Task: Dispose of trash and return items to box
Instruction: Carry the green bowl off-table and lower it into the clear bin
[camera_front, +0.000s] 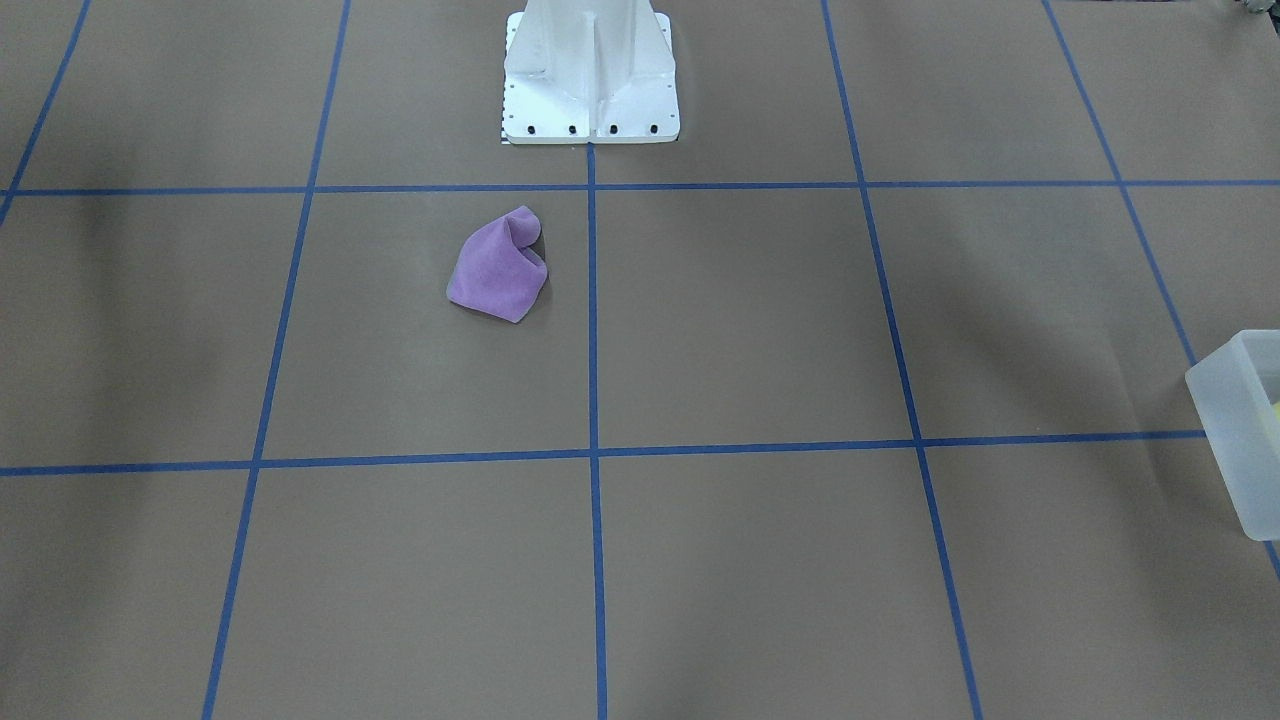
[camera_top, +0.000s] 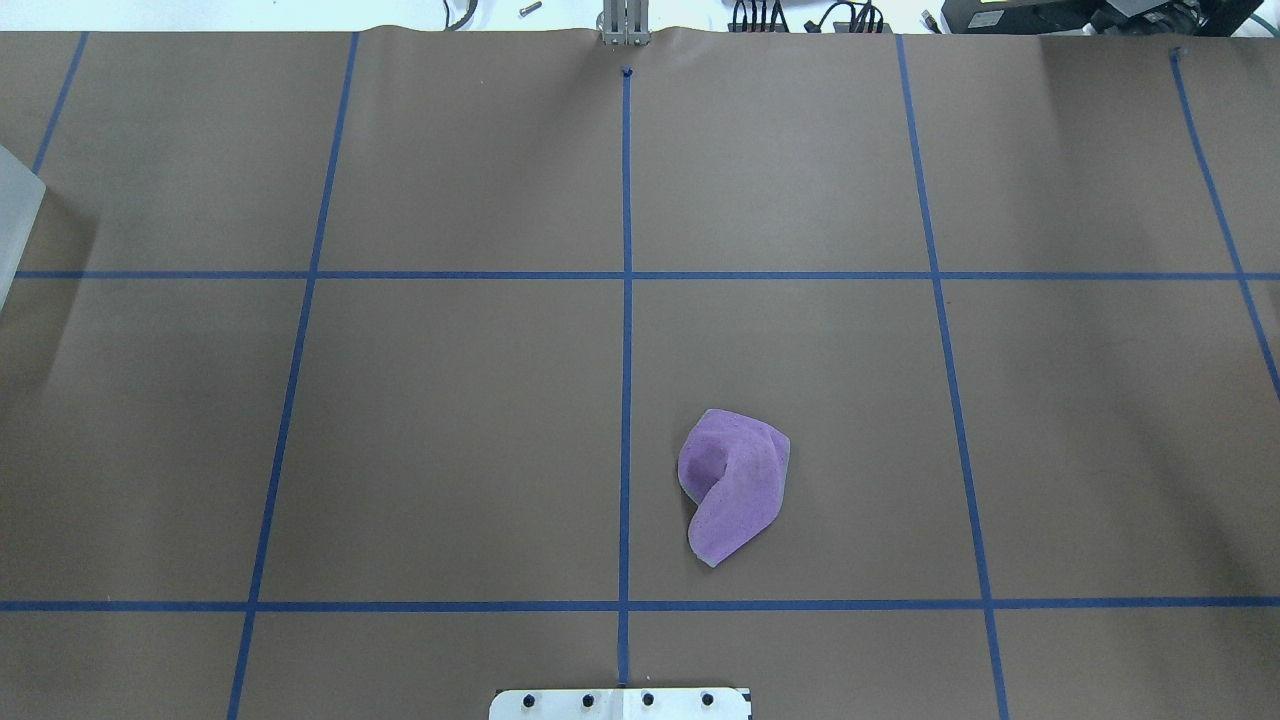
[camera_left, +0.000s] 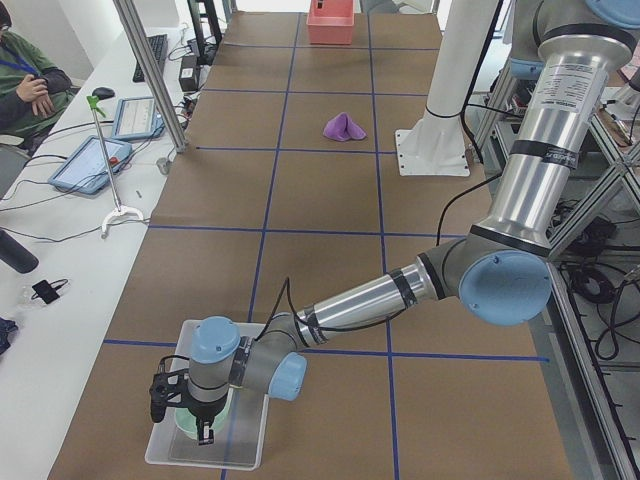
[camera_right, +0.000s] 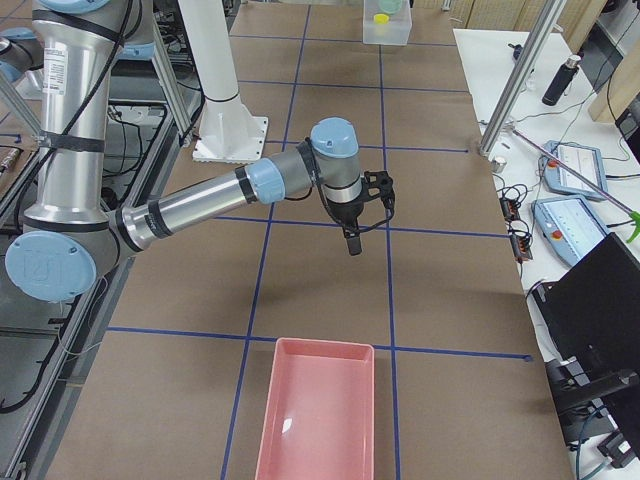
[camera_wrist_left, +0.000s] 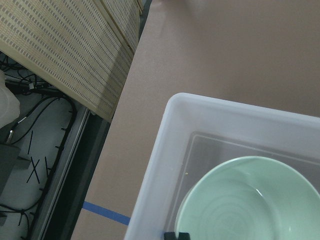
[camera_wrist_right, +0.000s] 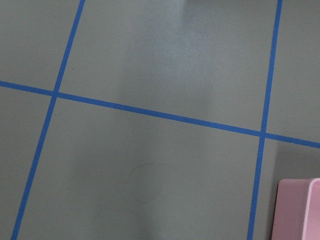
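Observation:
The frosted white box (camera_wrist_left: 160, 165) stands at the table's left end, with a pale green bowl (camera_wrist_left: 240, 205) inside. My left gripper (camera_wrist_left: 176, 235) holds the bowl's edge, its tips closed on the rim; it also shows in the exterior left view (camera_left: 203, 436). In the exterior right view the far box (camera_right: 386, 36) holds a pale-yellow cup (camera_right: 381, 17). My right gripper (camera_right: 353, 248) hovers over bare table near the middle right; I cannot tell whether it is open or shut. A crumpled purple cloth (camera_top: 735, 485) lies near the robot's base.
A pink bin (camera_right: 300, 440) stands at the table's right end. The white robot base (camera_front: 590, 80) is at the near edge. The operators' side table carries tablets (camera_left: 92, 163) and cables. Blue tape lines grid the brown table.

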